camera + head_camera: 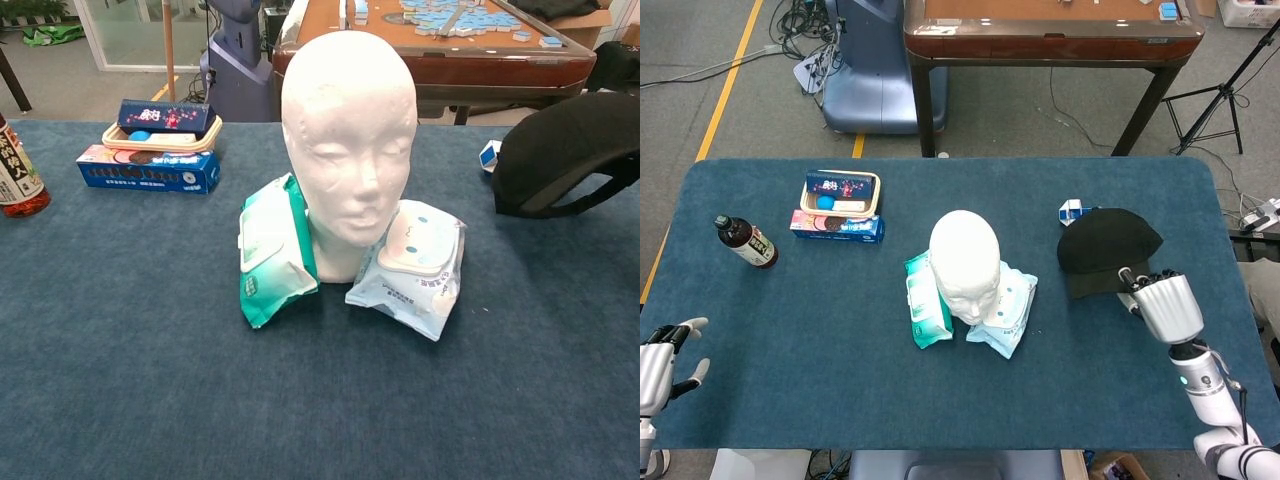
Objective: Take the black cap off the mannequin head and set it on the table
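Blue cloth covers the table (840,330). At its near left corner the left robot hand (662,358) lies spread, holding nothing. Near right, the right robot hand (1160,300) pinches the cap (1105,245) at its near edge (a fingertip visible on top of the brim). The cap rests on the table right of the mannequin head (965,262), well apart, long axis running near to far; its brim is on the near side. A blue-white toy (1071,211) peeks out behind it, mostly hidden.
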You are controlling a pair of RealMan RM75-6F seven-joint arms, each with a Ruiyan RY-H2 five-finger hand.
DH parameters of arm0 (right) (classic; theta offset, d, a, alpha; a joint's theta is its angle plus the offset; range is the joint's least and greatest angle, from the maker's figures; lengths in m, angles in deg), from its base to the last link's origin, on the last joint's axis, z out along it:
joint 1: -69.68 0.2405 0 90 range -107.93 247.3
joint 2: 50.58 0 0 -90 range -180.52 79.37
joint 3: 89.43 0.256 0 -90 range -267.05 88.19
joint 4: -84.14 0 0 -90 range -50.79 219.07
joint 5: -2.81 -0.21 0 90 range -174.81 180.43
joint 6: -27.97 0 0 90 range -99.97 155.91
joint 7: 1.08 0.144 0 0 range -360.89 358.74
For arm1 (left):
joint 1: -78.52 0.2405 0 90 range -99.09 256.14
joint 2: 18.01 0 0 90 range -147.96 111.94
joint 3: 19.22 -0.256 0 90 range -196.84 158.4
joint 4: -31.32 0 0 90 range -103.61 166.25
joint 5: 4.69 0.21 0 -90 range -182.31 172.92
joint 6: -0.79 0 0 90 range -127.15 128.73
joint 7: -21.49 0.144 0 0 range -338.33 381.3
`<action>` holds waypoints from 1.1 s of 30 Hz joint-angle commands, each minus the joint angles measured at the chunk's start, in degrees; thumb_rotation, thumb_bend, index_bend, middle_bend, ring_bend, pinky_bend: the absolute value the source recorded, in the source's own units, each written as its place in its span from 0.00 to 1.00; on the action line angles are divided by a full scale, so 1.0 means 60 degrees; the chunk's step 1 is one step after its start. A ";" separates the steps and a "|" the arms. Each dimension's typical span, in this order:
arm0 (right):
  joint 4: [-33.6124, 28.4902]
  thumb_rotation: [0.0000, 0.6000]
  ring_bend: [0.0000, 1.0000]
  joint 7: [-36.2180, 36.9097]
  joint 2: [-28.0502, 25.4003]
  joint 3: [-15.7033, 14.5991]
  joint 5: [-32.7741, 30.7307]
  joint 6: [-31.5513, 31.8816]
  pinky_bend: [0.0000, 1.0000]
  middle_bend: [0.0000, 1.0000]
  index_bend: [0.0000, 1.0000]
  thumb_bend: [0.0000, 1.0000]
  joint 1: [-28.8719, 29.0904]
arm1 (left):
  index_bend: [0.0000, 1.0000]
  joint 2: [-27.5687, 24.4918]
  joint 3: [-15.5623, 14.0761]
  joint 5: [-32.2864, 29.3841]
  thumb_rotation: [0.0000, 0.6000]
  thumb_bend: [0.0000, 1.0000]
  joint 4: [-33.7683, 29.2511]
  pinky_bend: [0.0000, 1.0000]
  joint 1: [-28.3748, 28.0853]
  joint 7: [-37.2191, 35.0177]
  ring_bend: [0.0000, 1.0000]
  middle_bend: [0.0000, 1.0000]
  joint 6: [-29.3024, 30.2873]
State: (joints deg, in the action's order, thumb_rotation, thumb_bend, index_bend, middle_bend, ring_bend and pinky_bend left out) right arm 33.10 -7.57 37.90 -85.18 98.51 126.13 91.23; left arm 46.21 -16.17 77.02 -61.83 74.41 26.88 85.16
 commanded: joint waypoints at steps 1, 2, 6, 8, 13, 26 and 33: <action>-0.3217 1.00 0.99 -0.0038 -0.1562 -0.0541 -0.0547 -0.1448 1.00 1.00 0.56 0.05 -0.0456 | 0.27 -0.0004 0.0001 -0.0006 1.00 0.30 -0.0008 0.52 -0.0001 0.0013 0.29 0.40 -0.0005; -0.3720 1.00 0.99 -0.0074 -0.1839 -0.0621 -0.0606 -0.1683 1.00 1.00 0.53 0.02 -0.0470 | 0.27 -0.0003 0.0002 -0.0010 1.00 0.30 -0.0007 0.52 -0.0003 0.0018 0.29 0.40 -0.0009; -0.5755 1.00 0.96 -0.0252 -0.3061 -0.1030 -0.0814 -0.2778 1.00 1.00 0.42 0.00 -0.0447 | 0.27 0.0003 0.0007 -0.0028 1.00 0.30 -0.0025 0.52 0.0001 0.0061 0.29 0.40 -0.0003; -0.6587 1.00 0.95 -0.0292 -0.3599 -0.1216 -0.0863 -0.3230 1.00 1.00 0.38 0.00 -0.0414 | 0.27 0.0005 0.0002 -0.0018 1.00 0.30 -0.0034 0.52 0.0008 0.0073 0.29 0.40 0.0011; -0.7670 1.00 0.94 -0.0128 -0.4311 -0.1476 -0.0708 -0.3558 1.00 1.00 0.36 0.00 -0.0484 | 0.27 0.0004 -0.0007 0.0013 1.00 0.30 -0.0043 0.52 0.0019 0.0080 0.29 0.40 0.0040; -0.7050 1.00 0.79 -0.1678 -0.3544 -0.0834 -0.0476 -0.1614 0.95 0.89 0.47 0.00 -0.1522 | 0.27 0.0007 -0.0011 0.0067 1.00 0.30 -0.0013 0.52 -0.0003 0.0022 0.29 0.40 0.0024; -0.5955 1.00 0.48 -0.2617 -0.2372 -0.0249 -0.0960 -0.0467 0.55 0.55 0.48 0.00 -0.2197 | 0.27 0.0005 -0.0017 0.0134 1.00 0.30 0.0026 0.52 0.0018 -0.0048 0.29 0.40 0.0092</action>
State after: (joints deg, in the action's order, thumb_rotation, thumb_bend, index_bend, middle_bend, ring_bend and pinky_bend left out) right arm -5.38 -24.13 21.11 -88.54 94.16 121.06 80.11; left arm 46.24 -16.27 77.83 -61.68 74.51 26.60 85.71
